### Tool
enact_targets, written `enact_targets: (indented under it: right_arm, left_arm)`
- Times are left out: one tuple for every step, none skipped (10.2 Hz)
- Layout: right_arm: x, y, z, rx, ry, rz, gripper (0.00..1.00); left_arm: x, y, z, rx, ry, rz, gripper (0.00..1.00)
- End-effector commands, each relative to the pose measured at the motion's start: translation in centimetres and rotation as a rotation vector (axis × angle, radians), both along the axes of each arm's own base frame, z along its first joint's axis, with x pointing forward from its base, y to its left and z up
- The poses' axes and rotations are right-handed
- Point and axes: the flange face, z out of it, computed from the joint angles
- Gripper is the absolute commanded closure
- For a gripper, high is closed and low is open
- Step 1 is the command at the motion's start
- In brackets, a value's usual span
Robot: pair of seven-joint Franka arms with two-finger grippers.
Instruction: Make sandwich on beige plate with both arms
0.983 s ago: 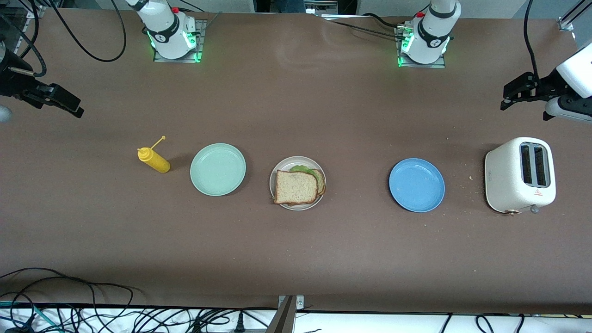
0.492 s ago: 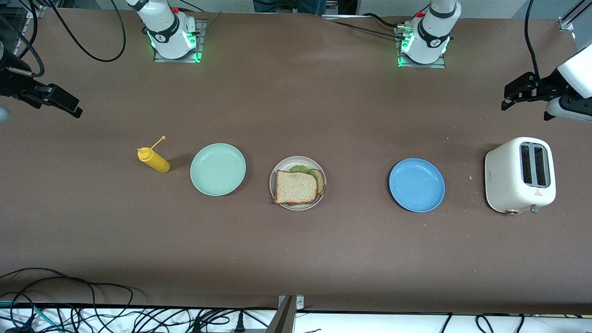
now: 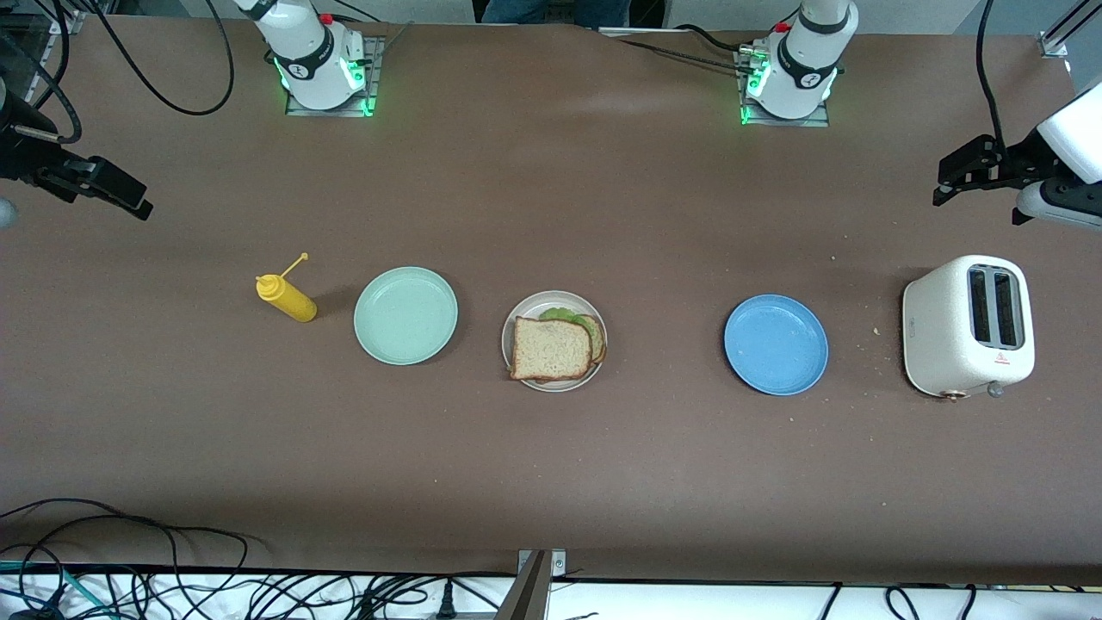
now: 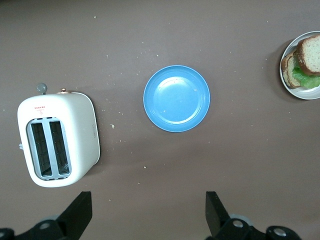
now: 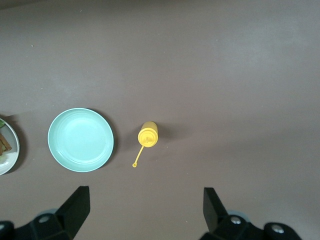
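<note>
The sandwich (image 3: 552,349) lies on the beige plate (image 3: 532,307) in the middle of the table: a speckled bread slice on top, green lettuce and a second slice showing at its edge. The same sandwich (image 4: 304,62) shows at the border of the left wrist view, and a sliver of the plate (image 5: 11,150) in the right wrist view. My left gripper (image 3: 973,172) hangs open and empty over the table's left-arm end, above the toaster. My right gripper (image 3: 99,187) hangs open and empty over the right-arm end. In each wrist view the gripper (image 4: 148,212) (image 5: 146,210) holds nothing between its fingers.
A blue plate (image 3: 776,344) and a white toaster (image 3: 968,327) stand toward the left arm's end. A mint-green plate (image 3: 405,315) and a yellow mustard bottle (image 3: 287,297) stand toward the right arm's end. Crumbs lie near the toaster. Cables hang along the table's near edge.
Both grippers have stayed where they were. Nothing on the table has moved.
</note>
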Motion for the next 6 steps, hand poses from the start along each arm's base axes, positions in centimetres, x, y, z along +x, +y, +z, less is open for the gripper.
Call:
enact_targets:
  right_arm:
    - [0.4,-0.3,0.5,0.018,-0.013,0.005,0.0]
    - [0.4,-0.2,0.6,0.018,-0.019,0.005,0.0]
    - [0.4,-0.2,0.6,0.015,-0.021,0.002,0.0]
    - [0.8,-0.4,0.1,0.014,-0.018,0.004,0.0]
    - [0.9,-0.9,-0.1,0.014,-0.013,-0.001,0.0]
    - [0.9,-1.2,-0.1,0.014,-0.015,-0.005,0.0]
  left_arm:
    - [-0.2,0.4,0.3,-0.004,0.006,-0.018,0.0]
    - [-0.1,0.4,0.3,-0.003,0.007,-0.018,0.0]
    - [-0.1,0.4,0.3,-0.003,0.007,-0.018,0.0]
    - [-0.1,0.4,0.2,-0.003,0.009,-0.018,0.0]
    - [-0.1,0.4,0.2,-0.002,0.007,-0.019,0.0]
    - [-0.1,0.4,0.2,0.015,0.007,-0.022,0.0]
